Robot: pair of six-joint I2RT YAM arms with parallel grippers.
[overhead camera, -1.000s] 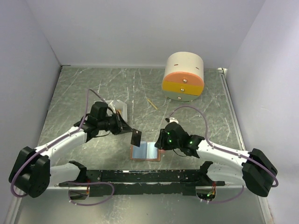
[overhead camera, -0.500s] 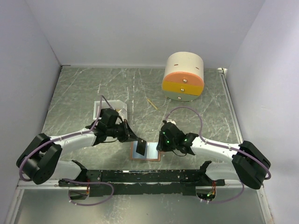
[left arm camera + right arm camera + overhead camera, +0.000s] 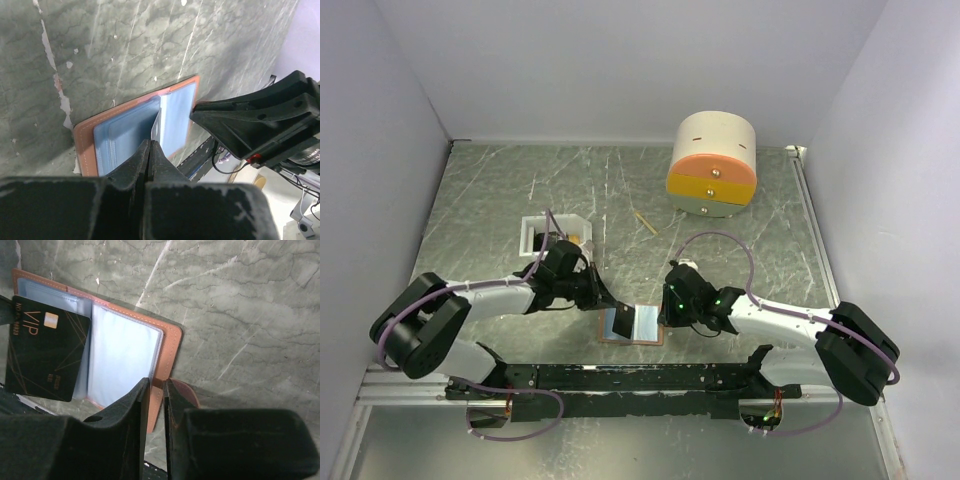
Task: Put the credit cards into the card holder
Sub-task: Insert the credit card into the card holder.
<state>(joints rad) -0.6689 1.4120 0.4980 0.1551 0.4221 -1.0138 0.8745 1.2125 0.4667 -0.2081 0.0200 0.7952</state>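
A grey-green marbled desk [image 3: 500, 180], pale walls all round. From above, the holder [image 3: 640, 326] lies open just ahead of the arm bases, blue leaves up. The left fingers [image 3: 606, 304] hang over its left half with a black card [image 3: 618, 321] pinched between them. The right fingers [image 3: 669, 311] sit at its right edge. A drawer box [image 3: 712, 165] and a white tray [image 3: 540, 232] stand well apart.

Left wrist: the fingers are all but closed on the card, seen edge-on, its low end down among the leaves near the fold.

Right wrist: these fingers are nearly closed on the holder's salmon right cover (pinning it flat, I'd say). The card overlaps the left leaf; whether it is in a pocket I can't tell.

The card looks stiff, light and slick, best held by one short end. The holder looks floppy, so grip its cover edge.
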